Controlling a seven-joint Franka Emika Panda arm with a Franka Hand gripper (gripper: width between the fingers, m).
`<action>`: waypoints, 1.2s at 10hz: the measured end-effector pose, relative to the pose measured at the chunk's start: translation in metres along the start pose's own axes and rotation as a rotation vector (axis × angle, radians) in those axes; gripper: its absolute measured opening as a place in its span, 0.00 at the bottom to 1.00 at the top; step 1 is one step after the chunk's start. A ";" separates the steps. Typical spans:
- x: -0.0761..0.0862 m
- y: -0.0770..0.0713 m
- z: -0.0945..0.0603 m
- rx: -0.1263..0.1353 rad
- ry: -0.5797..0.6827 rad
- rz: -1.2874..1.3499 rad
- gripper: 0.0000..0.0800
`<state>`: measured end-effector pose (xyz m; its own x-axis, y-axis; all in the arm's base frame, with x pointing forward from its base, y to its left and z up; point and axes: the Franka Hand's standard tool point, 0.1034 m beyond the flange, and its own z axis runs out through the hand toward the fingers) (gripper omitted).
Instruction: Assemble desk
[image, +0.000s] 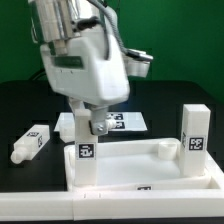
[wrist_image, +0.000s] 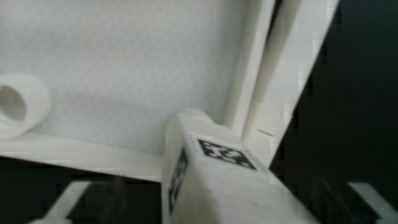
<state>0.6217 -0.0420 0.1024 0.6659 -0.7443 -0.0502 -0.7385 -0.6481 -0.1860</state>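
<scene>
Black table (image: 25, 105), dark matte top. The white rimmed desk panel (image: 135, 165) lies flat on it, near side, centre to right. One loose leg (image: 30, 143) lies on its side at the left, apart from the panel, with a tag visible. The marker board (image: 128, 122) lies flat farther back, centre, partly hidden. A white piece (image: 66, 126) sits just in front of the board's left part, too hidden to identify.

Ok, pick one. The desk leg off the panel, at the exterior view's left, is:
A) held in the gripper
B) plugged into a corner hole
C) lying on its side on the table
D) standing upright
C: the leg lies on its side on the black table, apart from the panel and the gripper.
</scene>
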 end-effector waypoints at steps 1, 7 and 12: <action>-0.001 0.001 0.001 -0.003 -0.004 -0.086 0.76; 0.010 -0.007 -0.008 -0.065 0.063 -0.793 0.81; 0.012 -0.003 -0.007 -0.059 0.071 -0.448 0.36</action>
<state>0.6308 -0.0498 0.1089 0.9138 -0.3960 0.0899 -0.3851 -0.9153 -0.1176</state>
